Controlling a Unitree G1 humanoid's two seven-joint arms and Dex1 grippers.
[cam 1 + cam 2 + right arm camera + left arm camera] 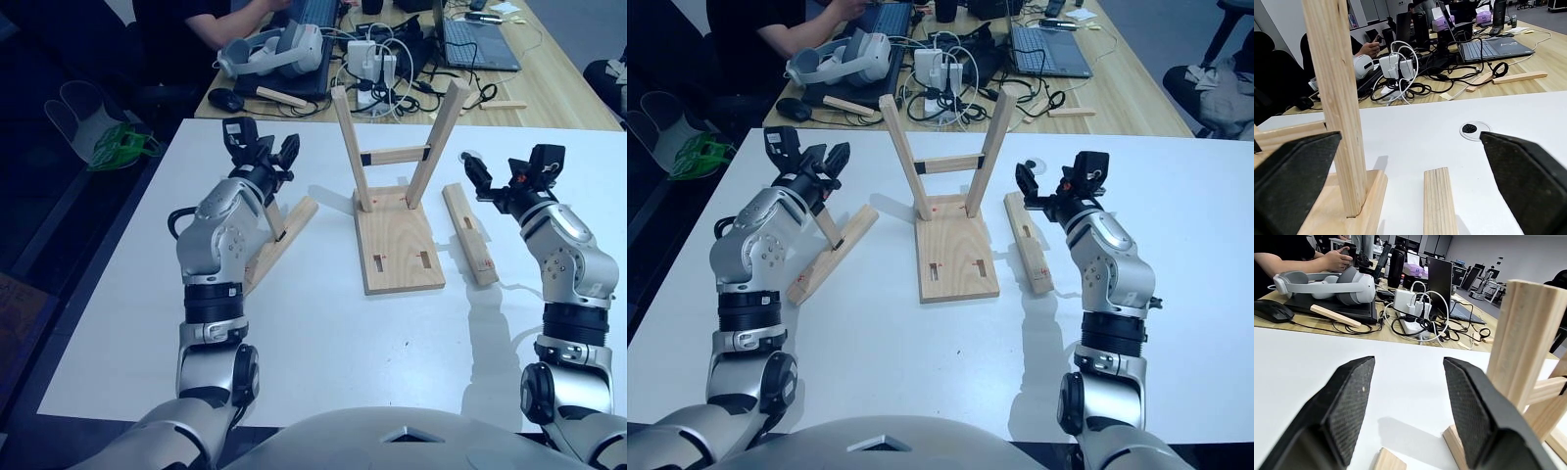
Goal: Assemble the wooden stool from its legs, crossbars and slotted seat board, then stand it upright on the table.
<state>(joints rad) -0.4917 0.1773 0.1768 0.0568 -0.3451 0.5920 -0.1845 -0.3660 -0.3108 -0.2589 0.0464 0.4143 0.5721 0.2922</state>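
Where the left eye view looks down on the white table, the slotted seat board lies flat at centre. Two upright legs sit in its far slots, tied by a crossbar; the two near slots are empty. The left gripper hovers at far left, jaws apart and empty, over a leg piece lying left of the board.

Right eye view: the right gripper hangs over the far end of a loose leg lying right of the board, jaws likewise parted on nothing.

Left wrist view: both pads stand wide, with bare tabletop between them.

Right wrist view: the loose leg's end lies on the table between the spread fingers.

Judged by appearance, the parts are light, stiff, dry wood, unlikely to slip. A mid-length grip across a leg's narrow faces should steady it, while the half-built frame could topple if knocked.
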